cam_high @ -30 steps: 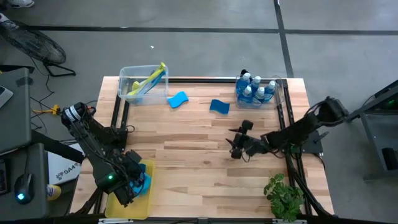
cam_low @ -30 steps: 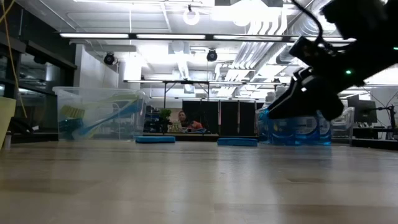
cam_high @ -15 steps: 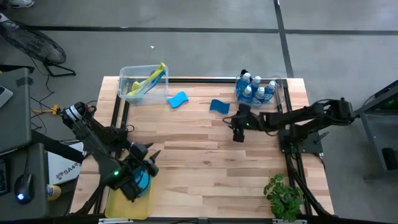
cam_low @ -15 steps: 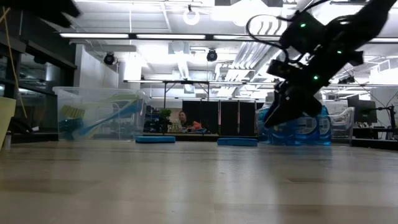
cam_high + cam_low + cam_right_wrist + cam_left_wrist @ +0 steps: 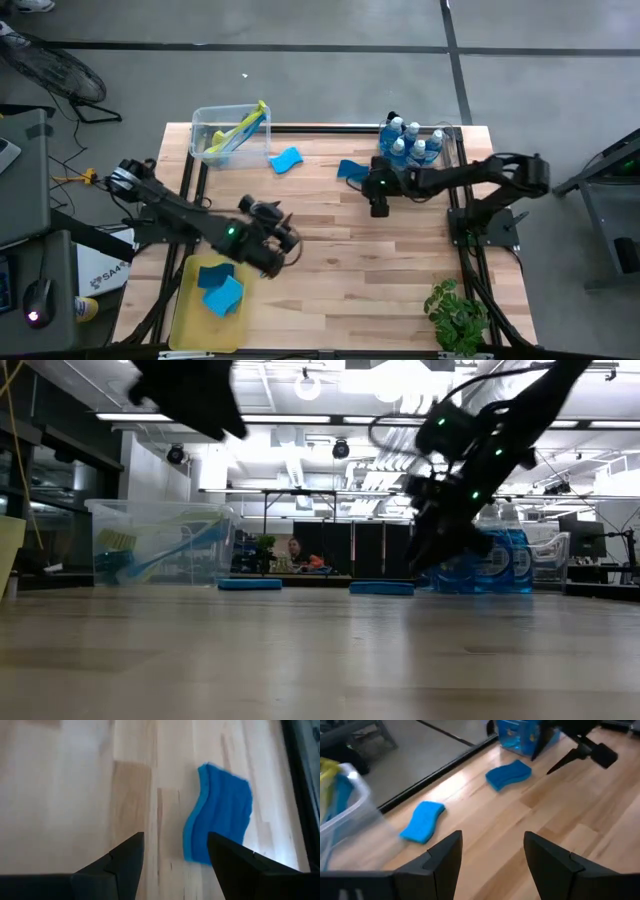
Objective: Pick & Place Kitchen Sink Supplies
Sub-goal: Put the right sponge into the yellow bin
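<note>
Two blue sponges lie flat on the wooden table: one (image 5: 286, 160) beside the brush bin, one (image 5: 350, 170) beside the bottle bin. Two more sponges (image 5: 220, 286) lie in the yellow tray (image 5: 188, 318) at the near left. My left gripper (image 5: 290, 240) (image 5: 492, 840) hangs open over the table's middle left, nothing between its fingers. My right gripper (image 5: 378, 207) (image 5: 175, 840) is open, just short of the right-hand sponge (image 5: 220, 815) on its near side, pointing down at a slant. Soap bottles (image 5: 410, 140) and dish brushes (image 5: 235, 128) stand in their bins.
A clear bin (image 5: 205, 140) with the brushes stands at the far left, and a clear bin (image 5: 440, 158) with the bottles at the far right. A potted plant (image 5: 455, 315) sits at the near right corner. Bare wood lies between the two arms.
My left gripper has swung from above the yellow tray toward the table's middle and far side, turning as it went; the tray's sponges now show uncovered. My right gripper has gone toward the far edge, up to the sponge by the bottle bin.
</note>
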